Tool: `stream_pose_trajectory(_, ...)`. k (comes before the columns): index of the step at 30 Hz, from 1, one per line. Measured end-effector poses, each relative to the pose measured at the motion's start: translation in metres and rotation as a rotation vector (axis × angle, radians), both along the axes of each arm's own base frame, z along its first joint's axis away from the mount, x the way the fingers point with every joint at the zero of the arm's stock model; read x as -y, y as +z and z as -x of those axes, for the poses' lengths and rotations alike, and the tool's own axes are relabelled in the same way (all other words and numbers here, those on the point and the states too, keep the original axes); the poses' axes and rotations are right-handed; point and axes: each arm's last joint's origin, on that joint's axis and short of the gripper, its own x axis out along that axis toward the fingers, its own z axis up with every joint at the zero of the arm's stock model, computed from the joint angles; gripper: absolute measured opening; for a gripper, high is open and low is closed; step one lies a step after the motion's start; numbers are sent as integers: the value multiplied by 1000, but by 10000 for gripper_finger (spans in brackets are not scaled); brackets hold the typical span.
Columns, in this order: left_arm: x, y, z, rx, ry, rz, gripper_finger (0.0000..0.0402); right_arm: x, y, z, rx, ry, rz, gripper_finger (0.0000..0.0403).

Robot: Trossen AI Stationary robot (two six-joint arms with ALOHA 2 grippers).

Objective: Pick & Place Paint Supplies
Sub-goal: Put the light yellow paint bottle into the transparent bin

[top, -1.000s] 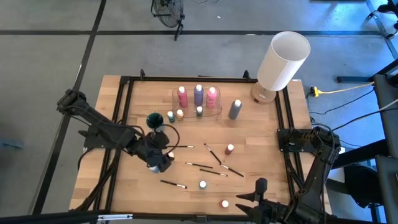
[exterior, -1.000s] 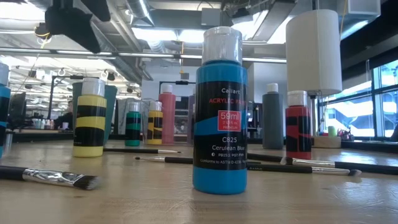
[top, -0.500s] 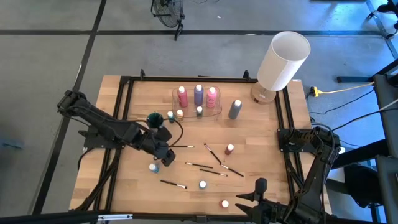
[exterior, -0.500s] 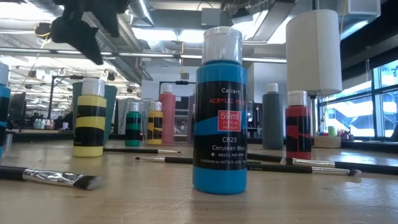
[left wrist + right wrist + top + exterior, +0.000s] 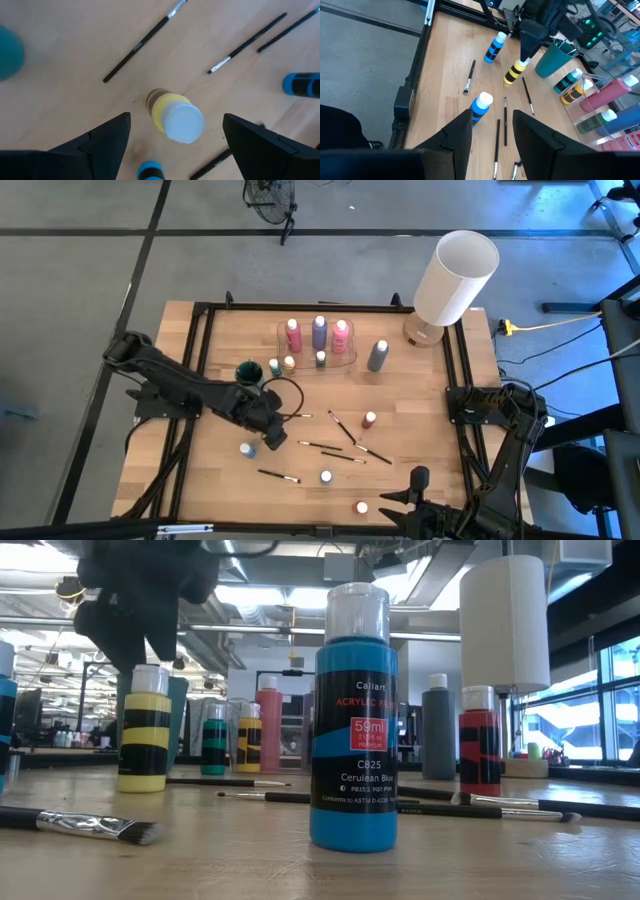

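Observation:
A small yellow paint bottle with a white cap stands upright on the wooden table. My left gripper hangs open just above it, pointing steeply down with a finger on either side of the cap, and touches nothing. In the low view the left gripper hovers over the yellow bottle. My right gripper waits open at the table's near right edge. Other small bottles, two blue and one red, and thin paintbrushes are scattered mid-table.
A clear tray at the far middle holds pink and purple bottles. A teal cup, a grey bottle and a big white lamp stand nearby. Another red bottle is near the front edge.
My left gripper has moved down. It now hangs over the yellow bottle, still open. No bottle or brush has moved.

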Motion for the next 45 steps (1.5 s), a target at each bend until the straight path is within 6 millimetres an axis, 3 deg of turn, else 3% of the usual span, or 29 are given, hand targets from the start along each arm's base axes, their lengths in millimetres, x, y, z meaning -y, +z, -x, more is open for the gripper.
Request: stream_pose_trajectory(45,-11,-26,-18,-88,-46,-3,312,0,0,0,-3,1,-2,144)
